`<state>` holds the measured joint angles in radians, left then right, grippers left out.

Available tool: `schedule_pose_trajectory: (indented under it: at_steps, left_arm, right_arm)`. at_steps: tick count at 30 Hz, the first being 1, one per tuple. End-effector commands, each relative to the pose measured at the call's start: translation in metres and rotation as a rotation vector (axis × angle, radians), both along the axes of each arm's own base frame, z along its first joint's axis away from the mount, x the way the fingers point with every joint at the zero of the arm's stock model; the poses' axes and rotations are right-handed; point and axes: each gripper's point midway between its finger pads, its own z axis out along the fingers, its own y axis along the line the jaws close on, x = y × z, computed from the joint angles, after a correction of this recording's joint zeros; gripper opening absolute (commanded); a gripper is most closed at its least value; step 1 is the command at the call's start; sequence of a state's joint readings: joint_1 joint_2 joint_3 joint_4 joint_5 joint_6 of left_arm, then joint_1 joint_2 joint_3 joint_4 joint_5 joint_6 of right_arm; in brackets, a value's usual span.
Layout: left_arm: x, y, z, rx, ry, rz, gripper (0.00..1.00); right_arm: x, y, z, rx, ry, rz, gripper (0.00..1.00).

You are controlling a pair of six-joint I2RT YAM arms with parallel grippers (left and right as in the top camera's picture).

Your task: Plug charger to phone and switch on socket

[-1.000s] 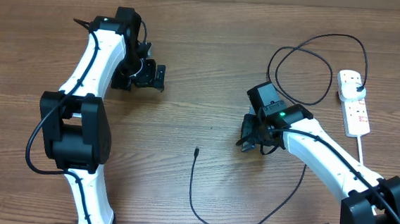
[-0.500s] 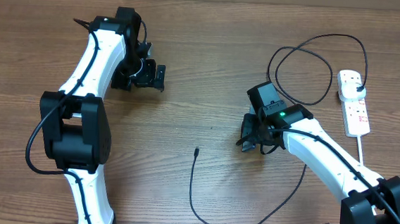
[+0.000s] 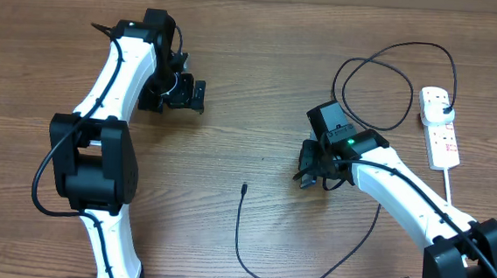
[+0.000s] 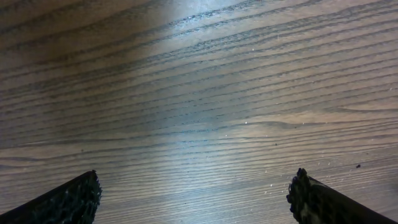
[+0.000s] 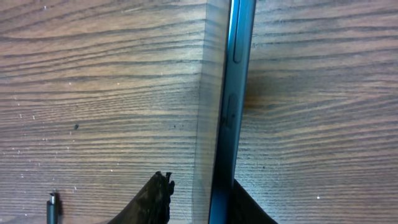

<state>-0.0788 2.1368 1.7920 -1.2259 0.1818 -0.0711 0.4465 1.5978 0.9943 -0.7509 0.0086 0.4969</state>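
The right gripper is part open around the phone, which stands edge-on between its fingers, side buttons showing, over the wooden table. Whether the phone's far end touches the wood cannot be told. From overhead the gripper hides the phone. Nothing has visibly shifted from the frames a second earlier: both arms sit in the same places. The left gripper hangs wide open over bare wood, well apart from everything else. The charger lies loose, its connector tip near the right gripper but untouched. Its far end loops up to the socket at the table's right edge, where its black plug sits.
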Motion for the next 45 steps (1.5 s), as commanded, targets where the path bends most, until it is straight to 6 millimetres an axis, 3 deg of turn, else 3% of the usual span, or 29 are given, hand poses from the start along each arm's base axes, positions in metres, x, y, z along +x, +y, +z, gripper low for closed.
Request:
schedule_pose_trajectory:
  at_steps: [1, 11, 45]
  left_arm:
    - [0.007, 0.000, 0.008, 0.004, -0.032, -0.004, 0.99]
    - [0.008, 0.000, 0.008, 0.004, -0.038, -0.004, 0.99]
    - [0.008, 0.000, 0.008, 0.004, -0.038, -0.004, 1.00]
  right_arm:
    - [0.003, -0.002, 0.004, -0.002, -0.026, -0.004, 0.29]
    - [0.004, -0.002, 0.004, -0.003, -0.033, -0.005, 0.35]
    - [0.025, -0.004, 0.011, -0.024, -0.128, -0.027, 0.29]
